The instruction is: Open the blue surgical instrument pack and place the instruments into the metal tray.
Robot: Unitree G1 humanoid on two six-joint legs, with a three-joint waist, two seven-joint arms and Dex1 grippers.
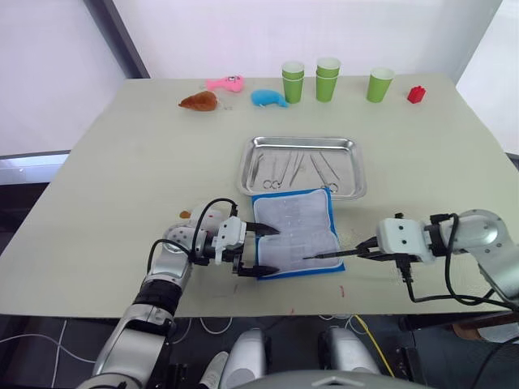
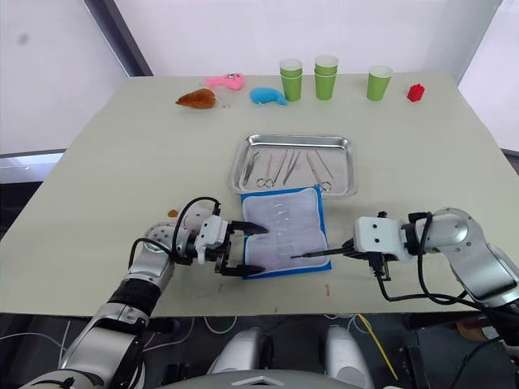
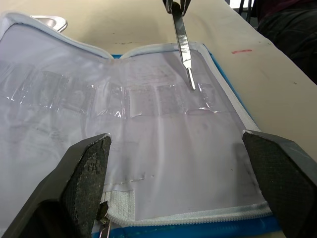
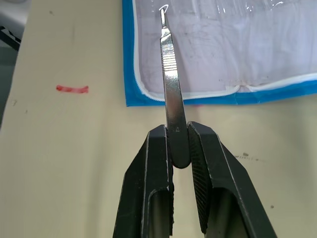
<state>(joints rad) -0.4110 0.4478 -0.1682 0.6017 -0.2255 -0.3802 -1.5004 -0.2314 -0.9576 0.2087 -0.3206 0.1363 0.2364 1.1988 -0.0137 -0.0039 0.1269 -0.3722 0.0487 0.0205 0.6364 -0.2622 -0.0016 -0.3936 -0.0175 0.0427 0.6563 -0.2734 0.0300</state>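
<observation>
The blue surgical instrument pack (image 1: pixel 295 232) is laid open, lining up, on the surface (image 1: pixel 122 162), just in front of the metal tray (image 1: pixel 302 166), its far edge close to the tray's near rim. One slim silver tool (image 4: pixel 168 74) is pinched by its handle end between the pressed-together fingers of the right gripper (image 4: pixel 179 148), with the tip held over the pack's clear pockets (image 3: pixel 124 96). The left gripper (image 3: pixel 178 183) is spread wide at the pack's near left edge, both fingers reaching in over that edge; whether the fabric is touched cannot be told.

The grip on the tool is judged narrow and far back, so it could pivot or slip out on the way to the tray. The tip could also catch a pocket and drag the pack, since the pack does not appear to be firmly pinned. A careless drop into the tray might knock the instruments (image 1: pixel 296 168) already lying there (roughly five or six, too thin and overlapped for a sure count).

Counted: one pack, one tray, one held tool. Along the far edge are five green cups (image 1: pixel 327 79) (two stacks of two and a single), three small toys (image 1: pixel 235 91) and one red block (image 1: pixel 416 94).
</observation>
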